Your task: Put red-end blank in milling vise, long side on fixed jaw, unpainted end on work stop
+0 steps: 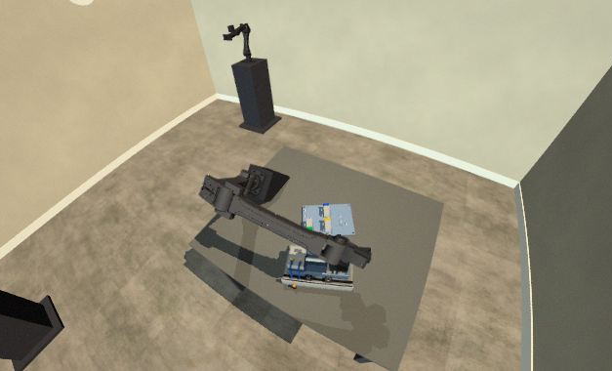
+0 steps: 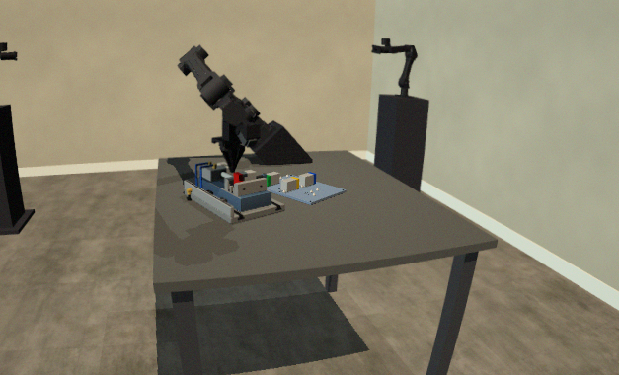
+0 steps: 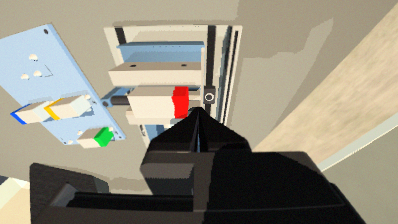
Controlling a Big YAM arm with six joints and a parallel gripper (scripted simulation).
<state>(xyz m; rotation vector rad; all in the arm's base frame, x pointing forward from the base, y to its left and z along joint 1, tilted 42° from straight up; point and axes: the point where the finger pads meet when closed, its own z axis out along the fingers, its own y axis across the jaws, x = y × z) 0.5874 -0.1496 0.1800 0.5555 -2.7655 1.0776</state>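
Landmark is the milling vise (image 3: 170,75), seen from the wrist camera. To its left lies the light blue plate (image 3: 30,60), almost touching the vise base. On the plate, the blue-ended blank (image 3: 30,112) and the yellow-ended blank (image 3: 67,106) touch each other, and the green-ended blank (image 3: 95,137) sits apart, near the plate edge closest to the vise. The far part of the plate shows only small pegs.

Inside the vise, the blank with the red end (image 3: 157,101) lies between the two blocks. It is a pale rectangular bar with one short end painted bright red, and this end points right. At its left end a dark short rod (image 3: 117,100) meets it.

Just below and right of the red end hangs the gripper (image 3: 198,117); its jaws are clenched together on nothing, tip very near the blank.

Right of the vise the table (image 3: 280,60) is bare up to its edge.
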